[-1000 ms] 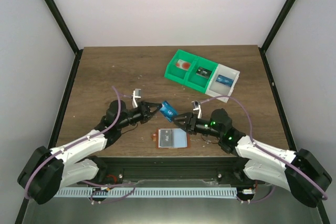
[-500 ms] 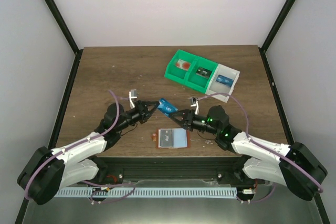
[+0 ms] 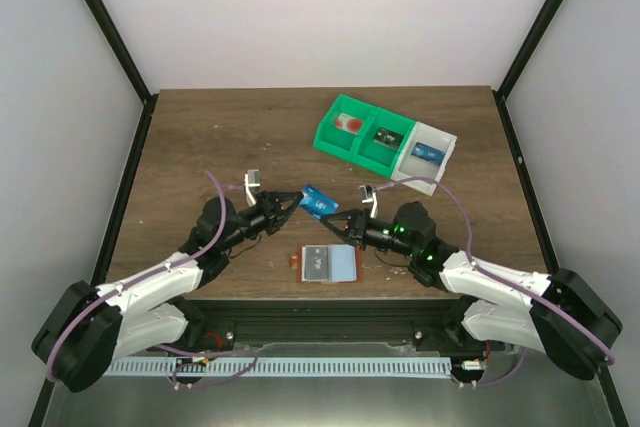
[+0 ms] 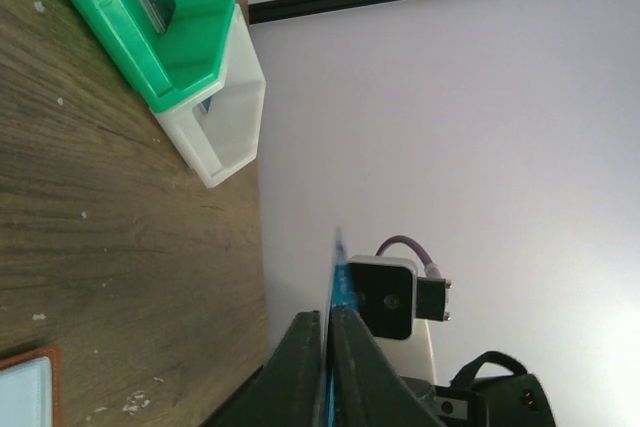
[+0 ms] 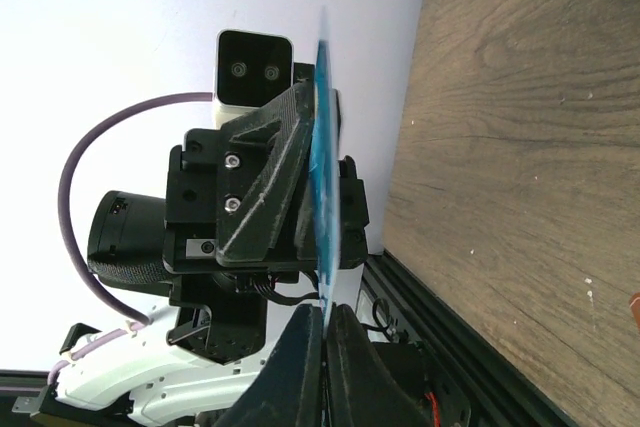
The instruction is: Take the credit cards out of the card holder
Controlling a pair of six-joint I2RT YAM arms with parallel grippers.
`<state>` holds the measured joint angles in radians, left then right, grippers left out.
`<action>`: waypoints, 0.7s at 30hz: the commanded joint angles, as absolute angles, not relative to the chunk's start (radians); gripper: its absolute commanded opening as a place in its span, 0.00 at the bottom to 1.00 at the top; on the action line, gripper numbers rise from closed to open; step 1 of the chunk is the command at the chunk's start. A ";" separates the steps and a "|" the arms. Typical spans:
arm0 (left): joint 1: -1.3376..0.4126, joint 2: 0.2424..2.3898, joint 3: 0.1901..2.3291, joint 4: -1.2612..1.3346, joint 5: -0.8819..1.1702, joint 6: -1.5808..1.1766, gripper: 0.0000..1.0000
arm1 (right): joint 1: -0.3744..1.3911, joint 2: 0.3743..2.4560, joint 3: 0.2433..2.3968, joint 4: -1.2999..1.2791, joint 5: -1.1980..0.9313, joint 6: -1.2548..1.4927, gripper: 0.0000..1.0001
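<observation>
A blue credit card (image 3: 318, 203) hangs edge-up above the table between both arms. My left gripper (image 3: 297, 200) is shut on its left end; in the left wrist view the fingertips (image 4: 328, 315) pinch the card (image 4: 340, 267). My right gripper (image 3: 337, 221) is shut on the opposite edge, and the right wrist view shows its tips (image 5: 326, 309) clamping the card (image 5: 325, 147). The card holder (image 3: 325, 264) lies open and flat near the table's front edge, below the grippers, with a grey card (image 3: 315, 263) on its left panel. Its reddish-brown corner (image 4: 25, 387) shows in the left wrist view.
A green-and-white compartment tray (image 3: 385, 142) stands at the back right, with one card in each of its three compartments. Black frame posts run along both sides of the table.
My right gripper has moved in toward the card and shut on its edge. The card has shifted slightly up and left, still in my left gripper.
</observation>
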<state>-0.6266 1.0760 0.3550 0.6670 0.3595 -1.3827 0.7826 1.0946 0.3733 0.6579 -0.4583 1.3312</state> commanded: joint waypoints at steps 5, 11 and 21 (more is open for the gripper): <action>-0.624 1.004 0.382 0.530 0.359 -1.248 0.48 | 0.779 1.040 0.411 0.560 -0.423 1.192 0.01; -0.624 0.917 0.516 0.163 0.320 -1.003 0.84 | 0.676 0.998 0.505 0.283 -0.512 0.998 0.01; -0.624 0.821 0.616 -0.151 0.252 -0.699 1.00 | 0.432 1.028 0.762 -0.236 -0.589 0.624 0.00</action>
